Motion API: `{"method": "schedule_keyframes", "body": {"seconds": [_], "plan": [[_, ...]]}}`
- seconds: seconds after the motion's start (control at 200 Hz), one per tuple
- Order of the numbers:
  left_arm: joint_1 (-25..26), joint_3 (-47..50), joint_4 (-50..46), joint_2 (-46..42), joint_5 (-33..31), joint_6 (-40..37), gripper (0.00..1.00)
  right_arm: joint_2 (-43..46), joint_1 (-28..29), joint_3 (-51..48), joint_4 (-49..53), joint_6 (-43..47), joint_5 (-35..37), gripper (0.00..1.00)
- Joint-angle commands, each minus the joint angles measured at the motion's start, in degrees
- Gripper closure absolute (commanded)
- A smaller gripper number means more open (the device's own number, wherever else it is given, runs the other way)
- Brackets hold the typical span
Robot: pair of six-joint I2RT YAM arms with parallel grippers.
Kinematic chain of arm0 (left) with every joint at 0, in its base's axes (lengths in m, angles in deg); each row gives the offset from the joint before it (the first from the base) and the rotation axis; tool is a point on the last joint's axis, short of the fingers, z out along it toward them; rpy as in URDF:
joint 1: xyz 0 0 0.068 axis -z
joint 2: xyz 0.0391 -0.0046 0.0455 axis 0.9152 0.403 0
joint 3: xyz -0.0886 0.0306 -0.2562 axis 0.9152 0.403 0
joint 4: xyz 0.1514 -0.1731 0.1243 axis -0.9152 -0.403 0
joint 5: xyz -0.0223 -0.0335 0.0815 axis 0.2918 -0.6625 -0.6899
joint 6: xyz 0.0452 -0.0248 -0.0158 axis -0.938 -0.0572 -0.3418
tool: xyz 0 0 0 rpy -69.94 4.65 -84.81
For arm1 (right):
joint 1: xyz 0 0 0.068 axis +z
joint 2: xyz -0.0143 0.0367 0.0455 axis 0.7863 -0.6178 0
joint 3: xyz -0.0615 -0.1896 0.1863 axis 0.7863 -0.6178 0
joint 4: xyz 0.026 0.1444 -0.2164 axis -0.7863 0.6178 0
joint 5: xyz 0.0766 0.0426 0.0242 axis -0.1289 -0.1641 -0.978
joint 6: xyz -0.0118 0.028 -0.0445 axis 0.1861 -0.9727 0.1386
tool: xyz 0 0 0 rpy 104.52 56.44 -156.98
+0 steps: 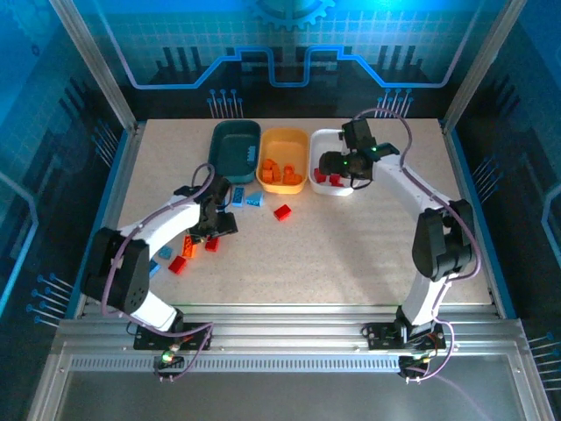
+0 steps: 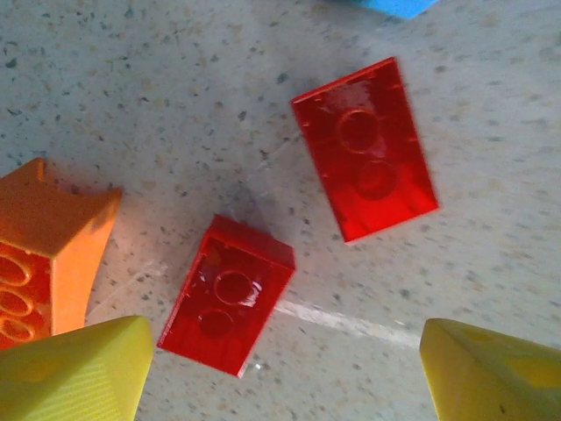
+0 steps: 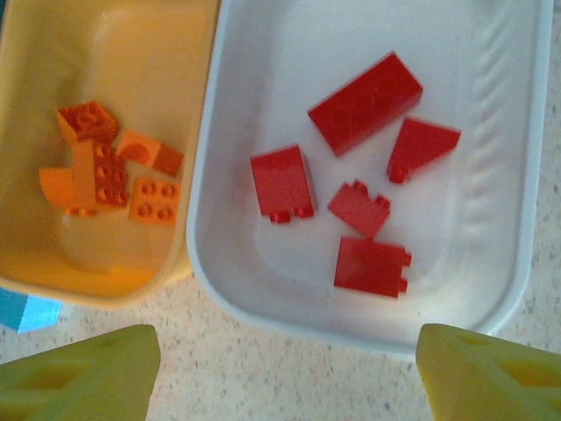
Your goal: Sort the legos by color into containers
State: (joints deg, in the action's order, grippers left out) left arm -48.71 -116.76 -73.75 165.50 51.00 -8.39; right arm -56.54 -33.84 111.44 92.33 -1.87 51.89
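- From the top view, three containers stand in a row at upper centre: the dark teal tray (image 1: 235, 145), the yellow-orange tray (image 1: 285, 136) and the white tray (image 1: 326, 139).
- In that view the left arm (image 1: 166, 215) reaches over a scatter of loose legos at left of centre and covers some of them. The right arm (image 1: 399, 175) hangs over the white tray and hides part of it.
- A lone red brick (image 1: 281, 211) lies on the surface (image 1: 368, 228) below the yellow-orange tray, with two blue bricks (image 1: 254, 200) just left of it.
- The left wrist view shows what lies under that arm: a small red brick (image 2: 226, 296) at lower centre, a larger red brick (image 2: 365, 149) apart from it at upper right, and an orange brick (image 2: 44, 254) at the left edge.
- The left jaws are spread wide, their yellow fingertips (image 2: 79, 368) in the bottom corners, gripping nothing; the small red brick lies just beside the left-hand tip.
- The right wrist view looks into the trays: five red legos (image 3: 364, 101) in the white tray, a cluster of orange legos (image 3: 110, 171) in the yellow-orange one.
- The right jaws also stand wide apart and empty.
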Motion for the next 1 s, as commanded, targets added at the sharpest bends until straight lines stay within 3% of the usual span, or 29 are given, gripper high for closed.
{"method": "schedule_keyframes", "body": {"seconds": [0.0,0.275,0.415,0.62,0.825,0.995], "plan": [[0.1,-0.9,-2.1,2.2,-5.2,-1.4,0.19,4.2,0.5,-4.4,-2.5,-1.6,-2.9,0.22],[0.7,-1.7,0.4,7.9,-4.7,-2.6,0.22,8.0,1.6,-11.7,-4.5,-2.0,-4.1,0.22],[0.7,-0.1,2.2,8.8,-2.7,-2.1,0.33,9.0,2.4,-13.5,-5.2,-1.9,-4.2,0.22],[2.1,1.7,2.4,6.6,-3.0,-1.3,0.59,10.9,2.8,-15.2,-6.4,-2.2,-4.1,0.23],[5.7,2.6,1.2,5.4,-3.6,0.5,0.72,13.2,3.1,-16.6,-7.7,-2.6,-4.3,0.24],[12.9,0.7,-2.6,1.4,-4.3,4.0,0.74,15.1,3.1,-18.6,-9.5,-3.0,-4.3,0.24]]}}
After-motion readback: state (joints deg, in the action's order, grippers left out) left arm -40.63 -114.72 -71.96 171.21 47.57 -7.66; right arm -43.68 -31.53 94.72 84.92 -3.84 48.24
